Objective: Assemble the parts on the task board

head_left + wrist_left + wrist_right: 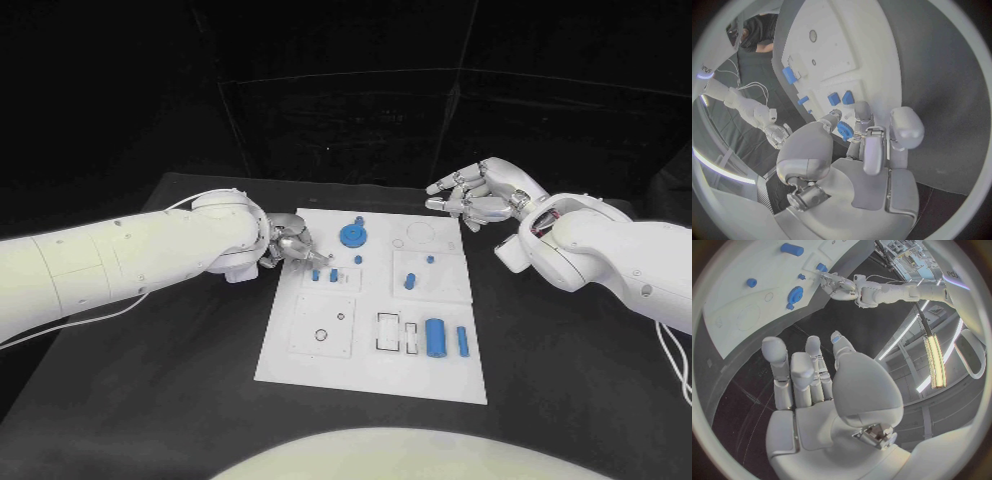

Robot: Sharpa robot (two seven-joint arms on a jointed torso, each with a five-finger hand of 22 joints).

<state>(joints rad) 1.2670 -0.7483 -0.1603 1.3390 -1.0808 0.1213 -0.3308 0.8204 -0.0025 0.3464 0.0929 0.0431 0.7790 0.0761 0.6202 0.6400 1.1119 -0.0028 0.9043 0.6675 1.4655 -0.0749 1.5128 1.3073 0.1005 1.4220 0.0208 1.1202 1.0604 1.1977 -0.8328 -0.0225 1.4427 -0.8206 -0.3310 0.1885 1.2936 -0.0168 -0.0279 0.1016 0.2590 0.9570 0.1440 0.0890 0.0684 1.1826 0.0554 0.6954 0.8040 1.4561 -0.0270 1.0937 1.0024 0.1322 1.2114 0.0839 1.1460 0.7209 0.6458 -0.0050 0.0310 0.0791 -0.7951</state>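
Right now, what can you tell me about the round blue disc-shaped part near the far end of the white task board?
The round blue disc-shaped part looks like matte plastic: a flat circular body with a small tab or knob projecting from its far edge. It lies flat on the white task board, near the far edge, left of an outlined circle. The right wrist view shows it too. Neither hand touches it; the left hand works at smaller blue pieces beside it.

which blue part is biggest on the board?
The thick blue part at the task board's near right; the rest are the round disc and small pegs and blocks.
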